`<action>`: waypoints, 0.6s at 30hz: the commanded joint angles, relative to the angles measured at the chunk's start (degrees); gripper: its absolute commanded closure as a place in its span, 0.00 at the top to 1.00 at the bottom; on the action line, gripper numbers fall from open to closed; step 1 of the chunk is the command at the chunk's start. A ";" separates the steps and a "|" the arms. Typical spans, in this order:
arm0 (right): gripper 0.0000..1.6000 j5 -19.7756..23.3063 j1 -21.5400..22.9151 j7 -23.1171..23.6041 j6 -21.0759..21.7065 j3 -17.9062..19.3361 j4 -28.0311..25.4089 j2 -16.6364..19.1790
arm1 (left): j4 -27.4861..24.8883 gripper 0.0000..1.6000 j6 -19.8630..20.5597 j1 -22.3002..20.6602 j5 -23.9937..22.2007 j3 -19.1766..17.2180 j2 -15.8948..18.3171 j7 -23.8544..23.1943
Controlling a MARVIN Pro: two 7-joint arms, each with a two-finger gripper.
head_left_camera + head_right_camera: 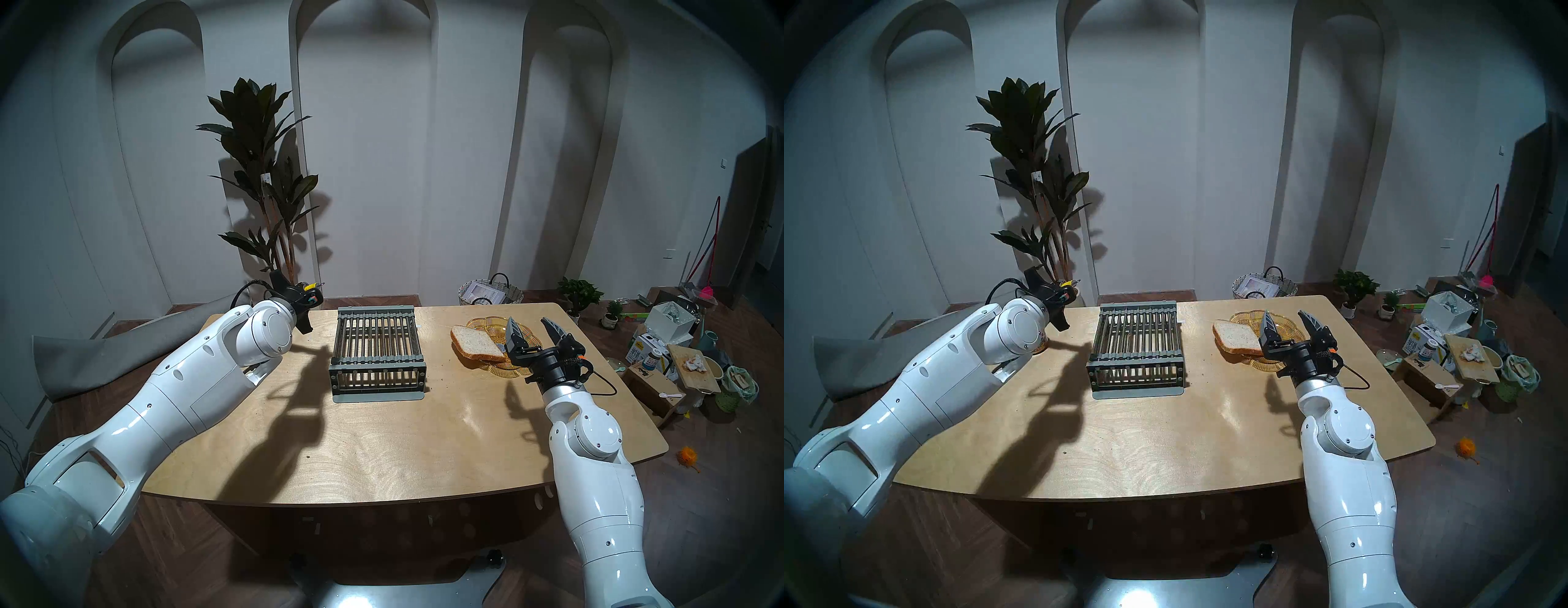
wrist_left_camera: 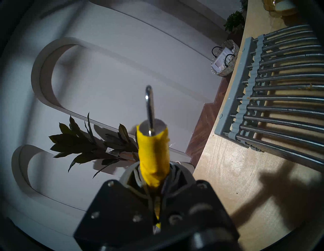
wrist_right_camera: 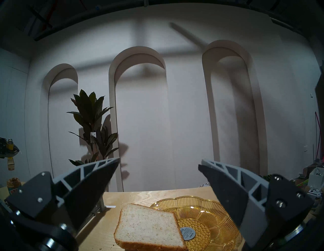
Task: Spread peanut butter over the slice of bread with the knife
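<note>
My left gripper [image 1: 309, 294] is shut on the knife's yellow handle [image 2: 152, 154] and holds it above the table's far left corner. The thin blade [image 2: 149, 105] points toward the wall and looks like bare metal. The peanut butter jar [image 1: 1040, 342] stands on the table beneath that arm, mostly hidden; it also shows in the right wrist view [image 3: 13, 186]. The slice of bread [image 1: 477, 343] lies half on the amber glass dish [image 1: 488, 323] and half over the table. My right gripper [image 1: 528, 320] is open and empty, above and on the near side of the dish, with the bread [image 3: 149, 229] below its fingers.
A grey slatted rack [image 1: 375, 352] stands mid-table between the arms. A tall plant [image 1: 263, 178] and a woven basket [image 1: 490, 293] are behind the table. Boxes and clutter [image 1: 662, 352] sit on the floor at the right.
</note>
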 commanded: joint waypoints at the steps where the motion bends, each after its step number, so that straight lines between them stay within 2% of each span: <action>1: 1.00 -0.26 0.53 -0.11 -0.57 -0.28 -1.26 -0.18 | -7.13 0.00 -5.73 0.34 -8.34 -6.05 -0.65 -0.61; 3: 1.00 -0.33 0.53 -0.04 -0.63 -0.41 -1.26 -0.18 | -9.13 0.00 -5.84 0.57 -9.44 -7.00 -0.64 -0.26; 4: 1.00 -0.40 0.53 -0.06 -0.67 -0.53 -1.42 -0.25 | -8.64 0.00 -7.56 0.09 -11.09 -7.78 -1.27 -0.41; 11: 1.00 -1.31 1.58 -0.39 -0.88 -0.31 -2.57 0.72 | -13.89 0.00 -11.85 -0.15 -19.82 -12.79 -2.88 -1.23; 18: 1.00 -3.68 3.22 -1.54 -1.39 2.01 -3.65 3.35 | -19.58 0.00 -15.62 3.42 -30.71 -17.46 -4.26 -3.21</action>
